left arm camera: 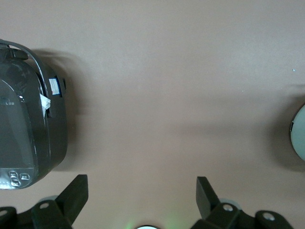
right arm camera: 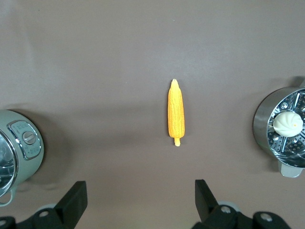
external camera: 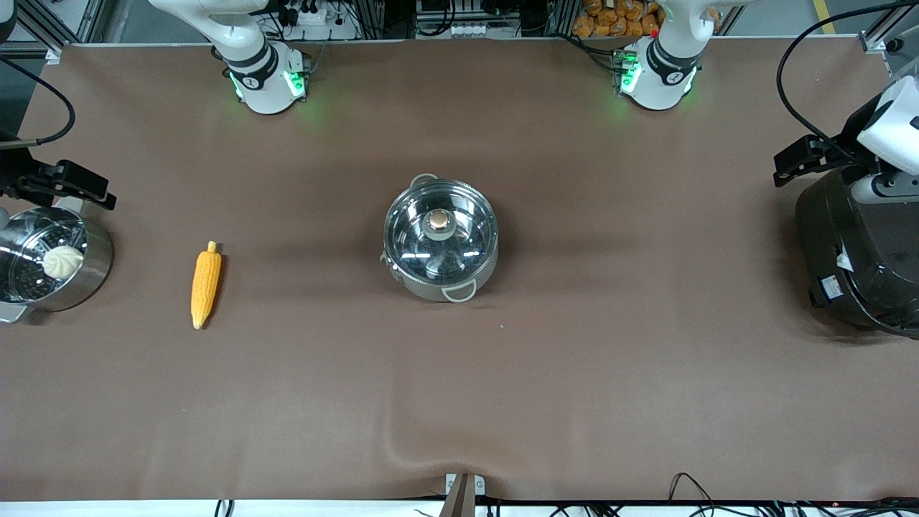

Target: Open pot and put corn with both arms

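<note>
The left gripper [left arm camera: 141,200] has its 2 black fingers [left arm camera: 76,191] spread wide apart, with nothing between them. It hangs high over bare brown table, beside the big black cooker [left arm camera: 26,129]. The right gripper [right arm camera: 140,202] is spread wide too, with 2 black fingers [right arm camera: 76,195] and nothing held. It hangs high over the table near the long yellow-orange corn cob [right arm camera: 175,113]. Both arms wait.

The front view shows both grippers, one near each side edge. It shows the round pale green pot [external camera: 440,238] in the middle of the brown table [external camera: 646,373]. Its clear glass lid [external camera: 467,237] with the tan knob [external camera: 438,222] sits on top, so the pot is closed. 1 loop handle [external camera: 459,291] points toward the front camera.

The corn cob [external camera: 204,283] lies flat on the table, well apart from the pot, toward the right arm's end. Its pointed tip is nearer to the front camera.

At that end, past the corn, stands a steel steamer pot [external camera: 93,269] with a white bun [external camera: 62,261] in it. The right wrist view shows the bun [right arm camera: 287,123] too. The black cooker [external camera: 854,251] stands at the left arm's end. Nothing lies between the corn and the pot.
</note>
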Robot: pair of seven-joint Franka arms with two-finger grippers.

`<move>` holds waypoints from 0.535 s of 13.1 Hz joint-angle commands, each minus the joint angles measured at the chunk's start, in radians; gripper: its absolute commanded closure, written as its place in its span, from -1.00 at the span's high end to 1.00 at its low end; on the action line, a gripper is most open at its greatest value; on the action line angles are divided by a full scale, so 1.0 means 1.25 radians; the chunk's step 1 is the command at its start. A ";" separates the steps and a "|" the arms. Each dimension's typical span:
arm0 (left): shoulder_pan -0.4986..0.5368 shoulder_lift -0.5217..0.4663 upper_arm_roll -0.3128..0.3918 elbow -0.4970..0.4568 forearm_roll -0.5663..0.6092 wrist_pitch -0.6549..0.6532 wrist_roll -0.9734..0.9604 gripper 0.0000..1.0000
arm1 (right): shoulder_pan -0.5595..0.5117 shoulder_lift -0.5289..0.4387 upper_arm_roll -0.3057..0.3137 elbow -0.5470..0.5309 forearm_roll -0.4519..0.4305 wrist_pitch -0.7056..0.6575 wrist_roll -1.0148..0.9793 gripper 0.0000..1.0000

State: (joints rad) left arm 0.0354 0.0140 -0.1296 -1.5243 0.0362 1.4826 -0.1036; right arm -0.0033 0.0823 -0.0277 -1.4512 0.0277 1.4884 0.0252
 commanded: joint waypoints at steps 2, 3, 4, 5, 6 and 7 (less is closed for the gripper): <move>0.007 -0.017 0.002 0.008 -0.017 -0.017 0.013 1.00 | 0.000 -0.006 0.003 -0.004 -0.011 0.003 -0.007 1.00; 0.004 -0.014 0.002 0.024 -0.006 -0.017 0.012 1.00 | 0.000 -0.007 0.003 -0.004 -0.011 0.003 -0.007 1.00; -0.002 -0.003 0.001 0.039 0.019 -0.017 0.017 1.00 | 0.000 -0.007 0.003 -0.005 -0.011 0.003 -0.007 1.00; -0.003 0.006 0.001 0.036 0.018 -0.017 0.020 1.00 | 0.000 -0.007 0.003 -0.004 -0.011 0.003 -0.007 1.00; -0.007 0.013 -0.004 0.036 0.010 -0.015 0.017 1.00 | 0.000 -0.007 0.003 -0.004 -0.011 0.003 -0.007 1.00; -0.012 0.035 -0.020 0.041 0.001 -0.014 0.002 1.00 | 0.000 -0.006 0.003 -0.004 -0.011 0.005 -0.007 1.00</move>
State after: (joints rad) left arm 0.0310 0.0142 -0.1316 -1.5013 0.0379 1.4816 -0.1032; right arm -0.0034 0.0823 -0.0277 -1.4512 0.0277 1.4885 0.0251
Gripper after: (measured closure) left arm 0.000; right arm 0.000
